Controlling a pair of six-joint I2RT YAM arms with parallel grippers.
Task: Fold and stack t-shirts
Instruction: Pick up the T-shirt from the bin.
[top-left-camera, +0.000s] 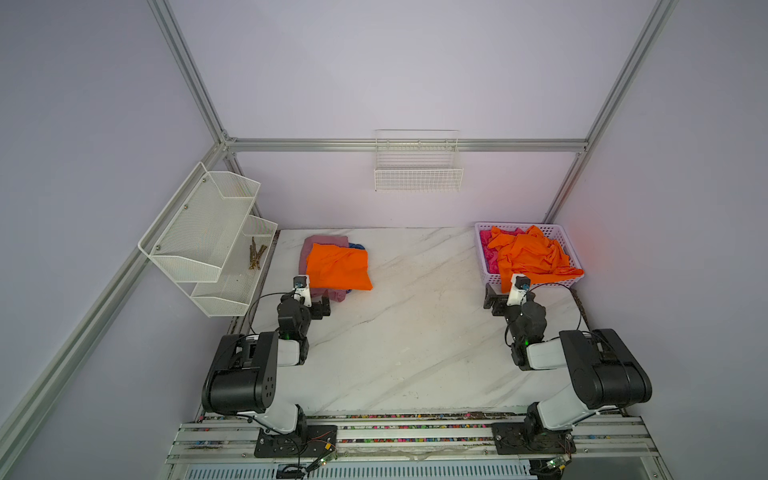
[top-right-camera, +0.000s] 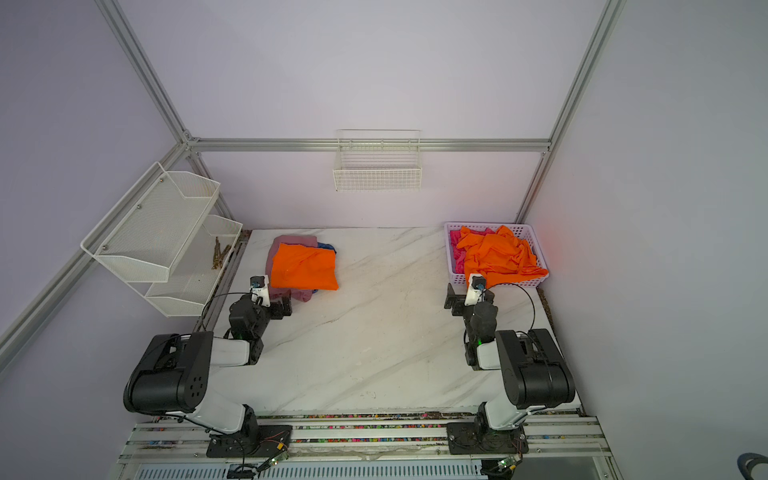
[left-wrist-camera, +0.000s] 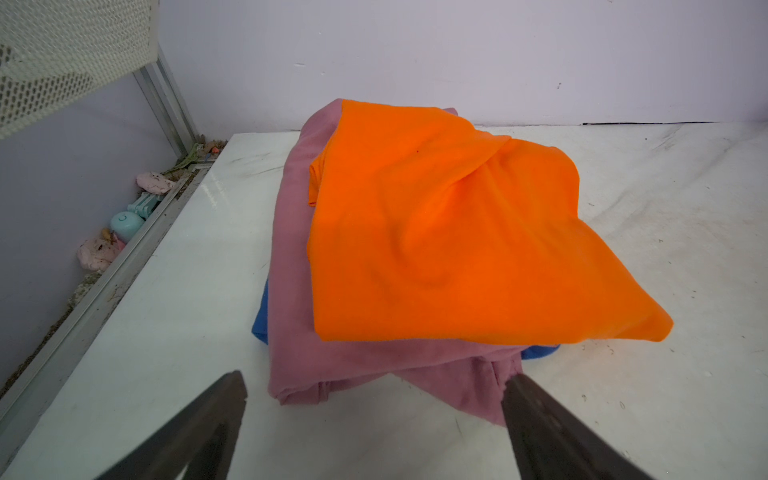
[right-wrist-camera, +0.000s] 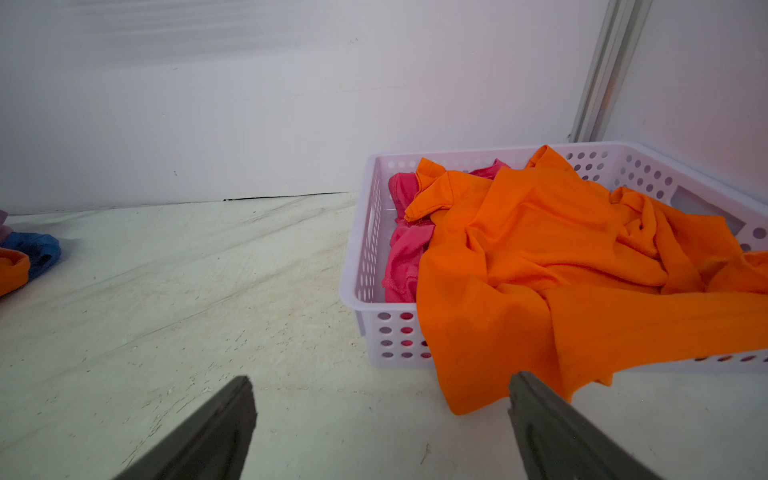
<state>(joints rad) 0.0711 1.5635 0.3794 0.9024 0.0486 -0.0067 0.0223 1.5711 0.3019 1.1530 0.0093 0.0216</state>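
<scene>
A folded bright orange t-shirt (top-left-camera: 338, 266) (left-wrist-camera: 457, 232) tops a stack at the table's back left. Under it lie a mauve-pink shirt (left-wrist-camera: 299, 340) and a blue one (left-wrist-camera: 259, 324) that only peeks out. My left gripper (top-left-camera: 322, 305) (left-wrist-camera: 375, 376) sits open just in front of this stack, holding nothing. At the back right, a crumpled orange t-shirt (top-left-camera: 528, 253) (right-wrist-camera: 540, 249) spills over the front rim of a white perforated basket (top-left-camera: 482, 232) (right-wrist-camera: 361, 266), covering a hot pink shirt (right-wrist-camera: 403, 257). My right gripper (top-left-camera: 494, 301) (right-wrist-camera: 382, 378) stands open and empty before the basket.
A white mesh shelf (top-left-camera: 208, 232) juts from the left wall over the marble table's (top-left-camera: 415, 332) edge, with twigs on it. A wire basket (top-left-camera: 417, 178) hangs on the back wall. Small toys (left-wrist-camera: 124, 224) lie in the gap beside the table.
</scene>
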